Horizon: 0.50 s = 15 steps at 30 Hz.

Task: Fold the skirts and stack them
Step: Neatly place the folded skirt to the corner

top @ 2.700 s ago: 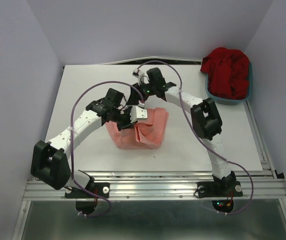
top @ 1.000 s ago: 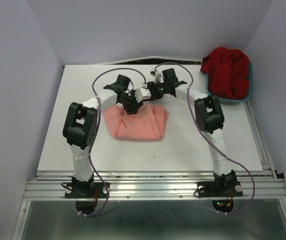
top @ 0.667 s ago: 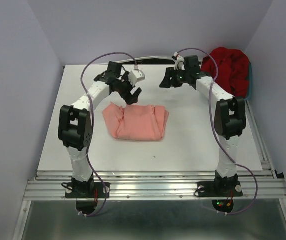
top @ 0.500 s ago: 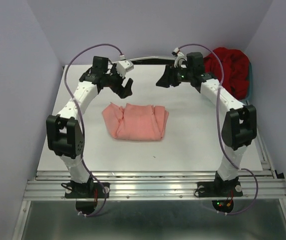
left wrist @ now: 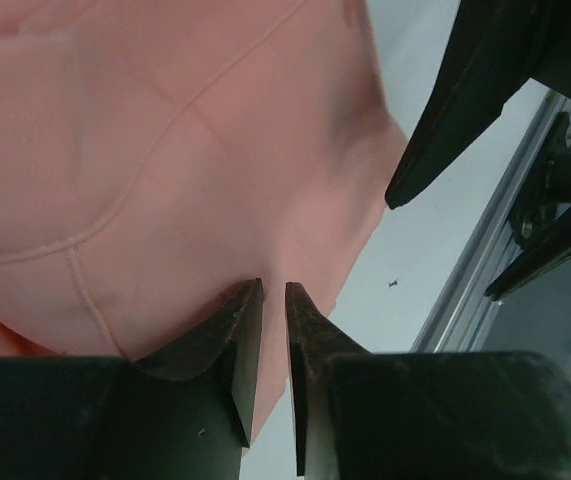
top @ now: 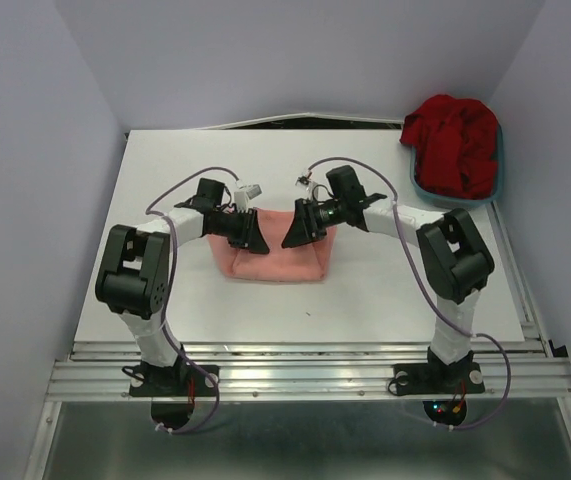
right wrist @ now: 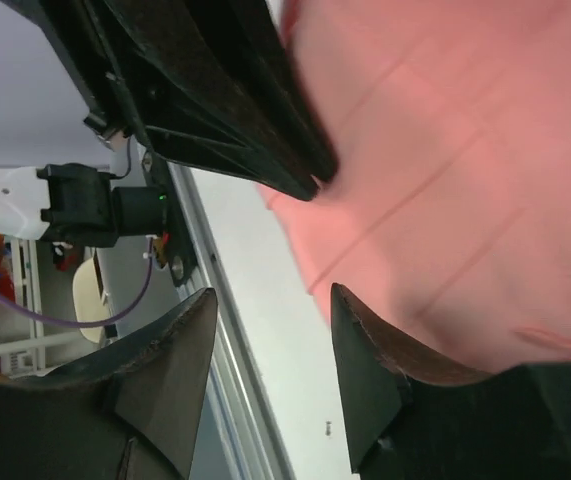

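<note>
The salmon-pink skirt (top: pixel 270 262) lay roughly folded mid-table, with the right gripper (right wrist: pixel 272 291) gaping over its middle and the left gripper (left wrist: pixel 273 290) nearly closed near its middle — grip unclear — while the deep red skirt (top: pixel 457 145) sat heaped, unfolded, in the basin (top: pixel 443 201) at 2 o'clock.

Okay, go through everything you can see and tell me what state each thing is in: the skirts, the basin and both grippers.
Pink skirt: folded, lying on the table, both grippers at it.
Red skirt: unfolded, crumpled in a heap in the basin.
Teal basin: at the far right corner, filled by the red skirt.
Left gripper: jaws down to a slim gap, tips at the pink cloth; cannot tell if it pinches.
Right gripper: jaws open, over the pink skirt's middle.
</note>
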Each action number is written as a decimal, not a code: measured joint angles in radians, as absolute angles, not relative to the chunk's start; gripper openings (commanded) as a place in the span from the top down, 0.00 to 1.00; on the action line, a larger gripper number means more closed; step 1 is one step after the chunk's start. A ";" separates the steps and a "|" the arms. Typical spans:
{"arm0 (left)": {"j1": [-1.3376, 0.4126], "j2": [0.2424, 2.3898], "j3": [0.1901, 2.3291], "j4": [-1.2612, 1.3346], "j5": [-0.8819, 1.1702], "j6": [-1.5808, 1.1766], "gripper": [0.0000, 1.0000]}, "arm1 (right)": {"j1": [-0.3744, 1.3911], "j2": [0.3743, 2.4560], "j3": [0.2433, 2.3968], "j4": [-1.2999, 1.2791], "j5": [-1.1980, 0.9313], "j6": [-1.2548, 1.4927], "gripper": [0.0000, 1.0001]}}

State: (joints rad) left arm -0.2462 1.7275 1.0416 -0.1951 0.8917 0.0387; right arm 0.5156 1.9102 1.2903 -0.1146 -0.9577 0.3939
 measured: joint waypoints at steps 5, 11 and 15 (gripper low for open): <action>-0.192 1.827 1.025 -0.092 0.890 -0.083 0.75 | 0.445 2.020 1.287 -0.091 -0.949 0.400 0.48; -0.115 1.958 1.142 -0.027 0.889 -0.145 0.72 | 0.342 2.141 1.326 -0.090 -0.922 0.390 0.46; -0.109 1.958 1.215 -0.033 0.834 -0.116 0.48 | 0.350 2.152 1.419 -0.115 -0.918 0.382 0.38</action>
